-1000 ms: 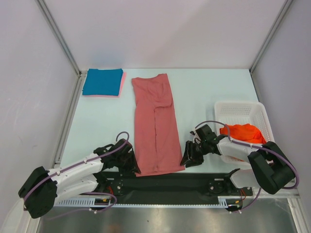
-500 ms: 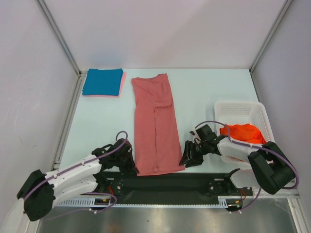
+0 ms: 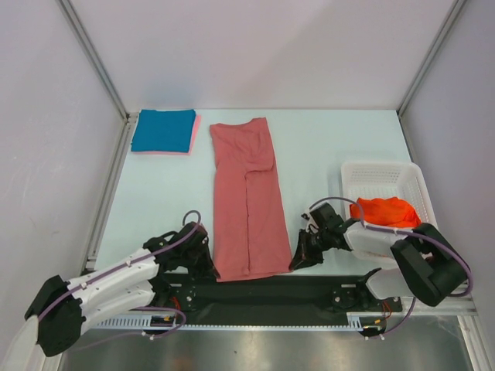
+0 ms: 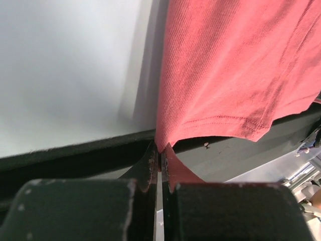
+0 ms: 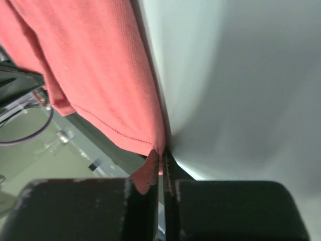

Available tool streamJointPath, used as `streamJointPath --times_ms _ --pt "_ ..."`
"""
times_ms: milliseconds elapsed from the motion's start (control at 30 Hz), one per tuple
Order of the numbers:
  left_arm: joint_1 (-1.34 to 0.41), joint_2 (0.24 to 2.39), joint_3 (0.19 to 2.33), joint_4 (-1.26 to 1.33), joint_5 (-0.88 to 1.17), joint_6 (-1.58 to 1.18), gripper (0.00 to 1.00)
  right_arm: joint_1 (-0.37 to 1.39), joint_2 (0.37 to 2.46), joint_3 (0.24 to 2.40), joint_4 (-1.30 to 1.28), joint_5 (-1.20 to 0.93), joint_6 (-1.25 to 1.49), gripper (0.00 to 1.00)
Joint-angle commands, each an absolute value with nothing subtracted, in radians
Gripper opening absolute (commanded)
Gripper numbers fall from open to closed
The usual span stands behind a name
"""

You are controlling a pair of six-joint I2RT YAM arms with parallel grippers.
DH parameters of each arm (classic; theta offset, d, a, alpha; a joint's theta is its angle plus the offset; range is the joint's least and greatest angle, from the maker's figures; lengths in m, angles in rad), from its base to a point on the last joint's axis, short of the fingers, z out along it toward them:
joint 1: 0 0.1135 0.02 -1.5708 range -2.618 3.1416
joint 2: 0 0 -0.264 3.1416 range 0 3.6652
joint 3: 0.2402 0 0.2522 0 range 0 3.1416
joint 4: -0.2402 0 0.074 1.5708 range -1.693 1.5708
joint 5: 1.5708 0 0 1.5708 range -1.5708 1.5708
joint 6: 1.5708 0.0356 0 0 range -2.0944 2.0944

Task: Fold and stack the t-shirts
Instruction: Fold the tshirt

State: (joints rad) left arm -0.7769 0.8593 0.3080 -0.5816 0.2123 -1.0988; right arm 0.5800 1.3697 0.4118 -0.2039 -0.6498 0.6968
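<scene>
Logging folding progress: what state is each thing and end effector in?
Salmon-red t-shirt: folded into a long strip, lying flat.
Teal t-shirt: folded, atop the pink one.
Pink t-shirt: under the teal, mostly hidden.
Orange-red t-shirt: crumpled in the basket.
Basket: upright.
Left end effector: shut on the strip's near left corner.
Right end effector: shut on its near right corner.

The left gripper (image 4: 160, 159) has its two dark fingers (image 4: 80, 211) pressed together on the corner of the salmon-red shirt (image 4: 235, 65), right at the stitched hem. The cloth spreads up and to the right over the pale table (image 4: 65, 65), its hem hanging above a black strip (image 4: 75, 155) at the table's edge.
</scene>
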Motion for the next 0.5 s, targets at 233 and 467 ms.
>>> streamJointPath --times_ms 233,467 --pt "-0.799 0.626 0.292 -0.738 0.224 -1.230 0.00 0.681 1.034 0.381 -0.456 -0.474 0.782 0.00" --pt "-0.815 0.603 0.423 -0.880 0.118 -1.210 0.00 0.755 1.121 0.481 -0.492 -0.448 0.747 0.00"
